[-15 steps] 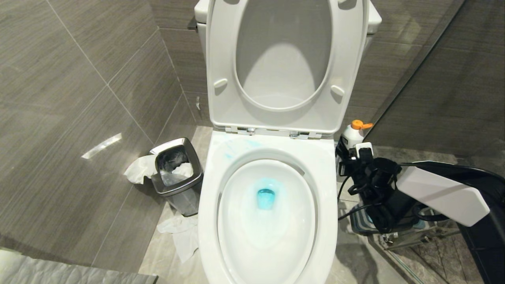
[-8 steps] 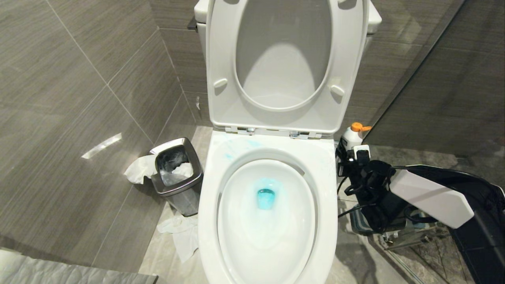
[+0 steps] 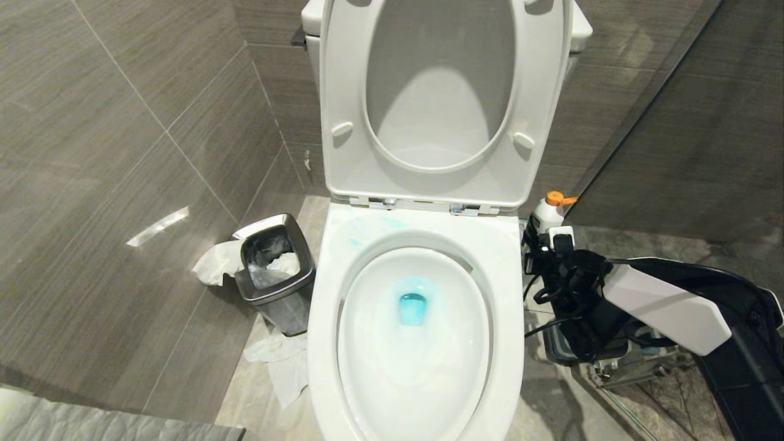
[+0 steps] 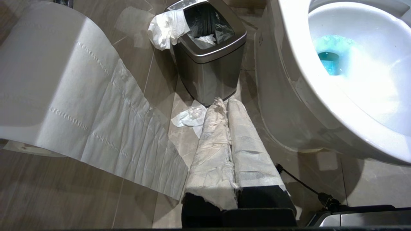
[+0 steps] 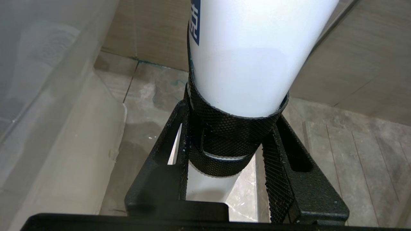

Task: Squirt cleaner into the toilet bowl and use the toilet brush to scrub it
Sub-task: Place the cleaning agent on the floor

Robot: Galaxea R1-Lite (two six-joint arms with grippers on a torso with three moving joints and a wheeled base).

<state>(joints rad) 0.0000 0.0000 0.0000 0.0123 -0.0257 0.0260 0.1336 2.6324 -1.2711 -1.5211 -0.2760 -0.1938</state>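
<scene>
Toilet bowl [image 3: 508, 288]: white, seat and lid raised against the tank. Turquoise cleaner [image 3: 413, 306] pooled at the drain, with fainter blue smears on the rear rim.

Right gripper [image 5: 224, 160]: low beside the bowl's right side, by the glass partition [image 3: 674, 122]; jaws clamped on a white bottle [image 5: 250, 64] with an orange cap, the bottle standing upright in a black mesh sleeve.

Left gripper [image 4: 226, 134]: parked low at the bowl's left, jaws together and wrapped in white paper.

Toilet brush: not made out; a grey holder with a blue top [image 3: 554, 349] is partly hidden behind the right arm.

Steel waste bin [image 3: 275, 288]: left of the bowl, black liner, tissue draped over its edge. More tissue [image 3: 282, 361] on the floor between bin and bowl.

Toilet paper strip [image 4: 96, 112]: hanging near the left gripper.
</scene>
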